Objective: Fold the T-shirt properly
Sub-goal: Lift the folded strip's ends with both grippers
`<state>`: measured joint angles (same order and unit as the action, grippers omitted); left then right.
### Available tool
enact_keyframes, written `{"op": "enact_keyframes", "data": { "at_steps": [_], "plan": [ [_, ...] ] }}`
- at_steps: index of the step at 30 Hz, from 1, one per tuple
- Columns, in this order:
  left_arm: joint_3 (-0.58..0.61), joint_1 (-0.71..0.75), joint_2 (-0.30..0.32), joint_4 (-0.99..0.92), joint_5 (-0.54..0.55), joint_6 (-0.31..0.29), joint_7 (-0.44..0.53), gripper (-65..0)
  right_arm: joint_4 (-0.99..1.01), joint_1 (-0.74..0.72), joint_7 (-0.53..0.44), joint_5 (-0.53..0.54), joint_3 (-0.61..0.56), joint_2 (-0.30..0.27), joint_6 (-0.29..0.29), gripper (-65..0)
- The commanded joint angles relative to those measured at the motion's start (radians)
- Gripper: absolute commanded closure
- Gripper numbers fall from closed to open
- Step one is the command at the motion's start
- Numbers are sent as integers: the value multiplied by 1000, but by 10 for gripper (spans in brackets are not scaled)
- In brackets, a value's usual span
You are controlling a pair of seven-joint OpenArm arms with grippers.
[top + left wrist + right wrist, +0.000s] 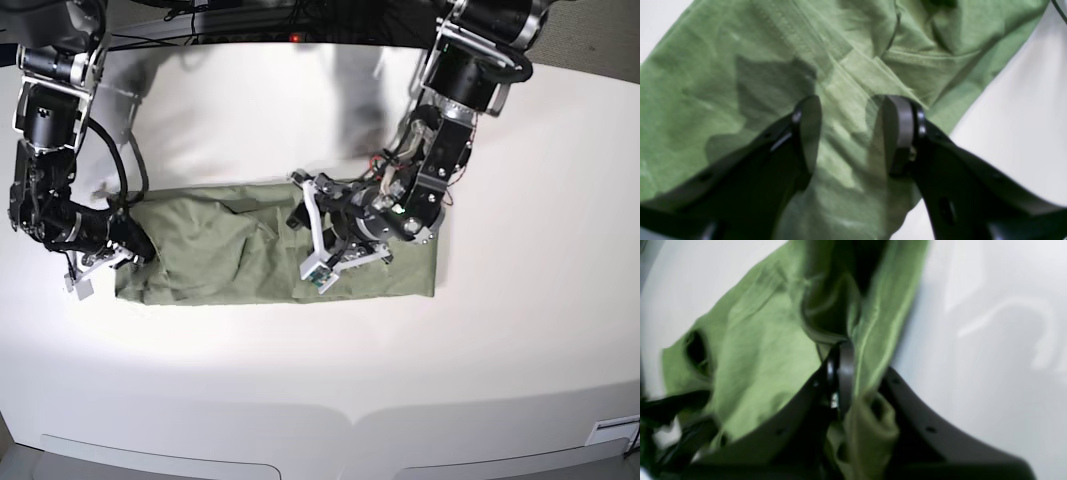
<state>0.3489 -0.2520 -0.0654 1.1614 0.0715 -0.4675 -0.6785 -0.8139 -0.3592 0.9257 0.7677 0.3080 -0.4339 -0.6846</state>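
We have right gripper point(853, 373) clamped on T-shirt point(230, 262) left edge; left gripper point(850, 133) open, cloth between its fingers point(898, 123).

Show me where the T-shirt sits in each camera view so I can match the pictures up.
Left wrist: the T-shirt fills the upper left and centre, under the open left gripper.
Right wrist: bunched in the centre-left, pinched by the shut right gripper.
Base: a long folded band across the middle, on the white table.
Shared landmark: the white table beside the cloth's edge.
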Motion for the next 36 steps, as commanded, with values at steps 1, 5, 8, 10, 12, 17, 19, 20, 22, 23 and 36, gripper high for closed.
{"op": "enact_keyframes", "data": {
  "at_steps": [1, 5, 8, 10, 12, 17, 19, 20, 22, 23, 36],
  "plan": [
    [0, -15, 3, 13, -4, 5, 2, -292, -40, -26, 9, 54, 2, 0, -14, 0],
    [0, -20, 0, 13, 19, 4, 9, -292, -123, -26, 81, 108, 2, 59, -14, 0],
    [0, -29, 0, 13, 59, -17, 33, -292, -178, -26, 83, 108, 2, 107, -14, 0],
    [0, -43, 0, 16, 81, -30, 27, -292, -210, -26, 89, 108, 2, 140, -14, 0],
    [0, -56, 0, 28, 90, -30, 17, -292, -230, -26, 101, 108, 2, 169, -14, 0],
    [-1, -87, 0, 78, 90, -30, 3, -292, -246, -29, 104, 114, 2, 232, -14, 0],
    [-1, -104, 2, 92, 87, -30, -35, -292, -246, -34, 109, 135, 1, 256, -14, 0],
    [-1, -116, 3, 97, 73, -30, -63, -292, -246, -38, 109, 134, 0, 269, -14, 0],
    [-1, -143, 2, 97, 19, -30, -114, -292, -246, -45, 113, 134, -1, 293, -14, 0],
    [-1, -158, 3, 97, -12, -30, -132, -292, -246, -47, 114, 134, -1, 304, -14, 0],
    [-2, -276, 206, 106, -6, 27, -336, -292, -246, -115, 165, 134, -1, 340, -14, 0]
  ]
}}
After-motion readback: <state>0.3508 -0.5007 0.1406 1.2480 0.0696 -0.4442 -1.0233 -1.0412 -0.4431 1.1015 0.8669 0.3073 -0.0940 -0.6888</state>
